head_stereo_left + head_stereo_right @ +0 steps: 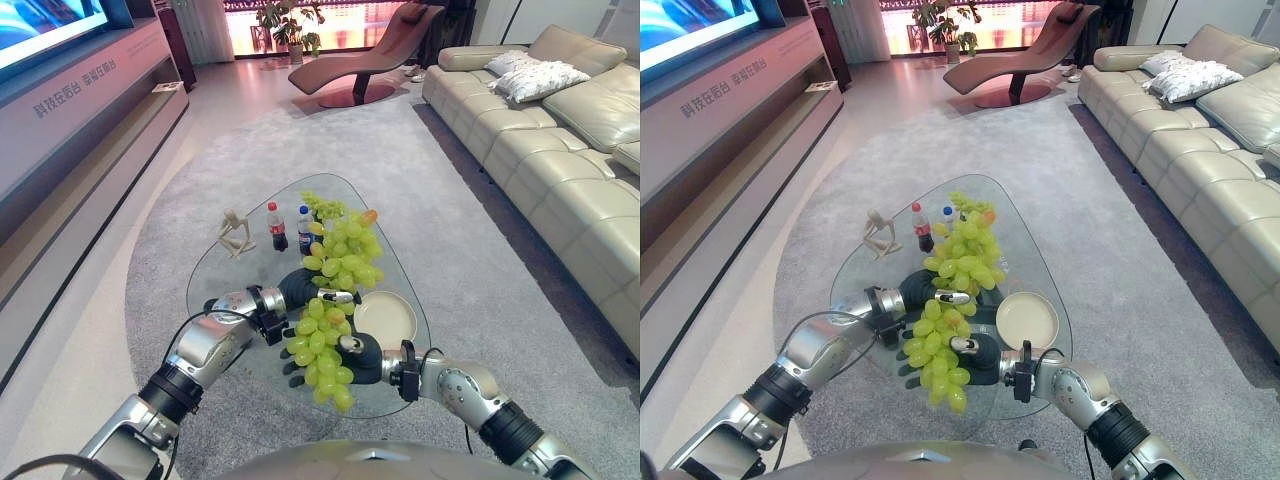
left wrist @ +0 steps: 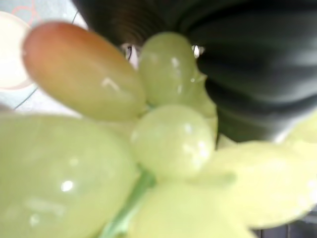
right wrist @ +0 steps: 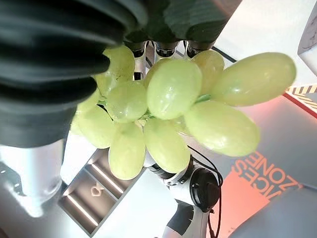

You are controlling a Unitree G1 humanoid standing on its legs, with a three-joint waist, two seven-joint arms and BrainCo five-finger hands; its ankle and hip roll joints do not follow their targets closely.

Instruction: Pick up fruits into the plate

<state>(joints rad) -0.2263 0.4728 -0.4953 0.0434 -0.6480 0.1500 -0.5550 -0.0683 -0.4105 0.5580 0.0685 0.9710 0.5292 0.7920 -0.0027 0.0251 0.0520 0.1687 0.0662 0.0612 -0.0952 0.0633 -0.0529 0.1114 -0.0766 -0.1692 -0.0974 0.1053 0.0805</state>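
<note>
Grapes hang between both hands above the table, beside the plate; left hand fingers about half spread, right hand fingers wider, whether opening or not unclear. Loosely held, the bunch could drop.

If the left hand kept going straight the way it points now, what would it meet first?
Probably the grape bunch, which already hangs against the left hand and the right hand. Beyond that lies the plate, though depth is unclear.
</note>
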